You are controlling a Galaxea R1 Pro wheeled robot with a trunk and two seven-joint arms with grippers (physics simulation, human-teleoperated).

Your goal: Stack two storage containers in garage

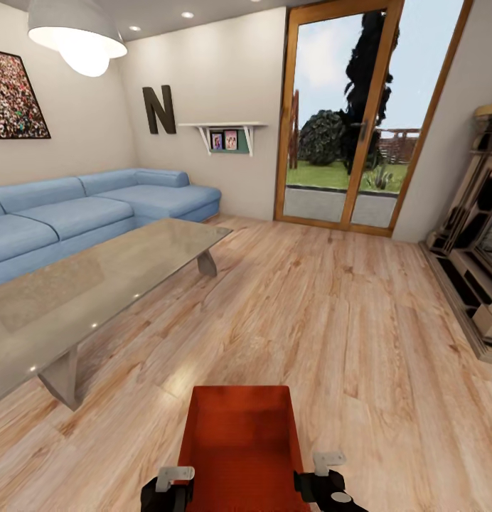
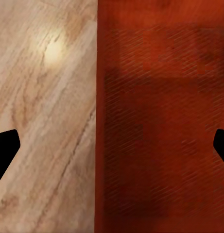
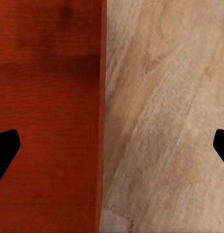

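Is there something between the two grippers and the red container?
Nothing visible. The left gripper and right gripper sit at either side wall of the storage container, each set astride a wall, over the wood floor.

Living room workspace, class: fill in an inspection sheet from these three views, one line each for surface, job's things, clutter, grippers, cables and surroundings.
Surface: light wood plank floor, glossy.
Job's things: one red-orange storage container in view, open top up, between the two arms.
Clutter: nothing seen on the floor around the container.
Grippers: left gripper and right gripper each straddle a side wall of the container with fingers spread; whether they clamp it cannot be told.
Cables: nothing seen.
Surroundings: blue sofa, glass table, glazed door, wooden shelving, ceiling lamp.
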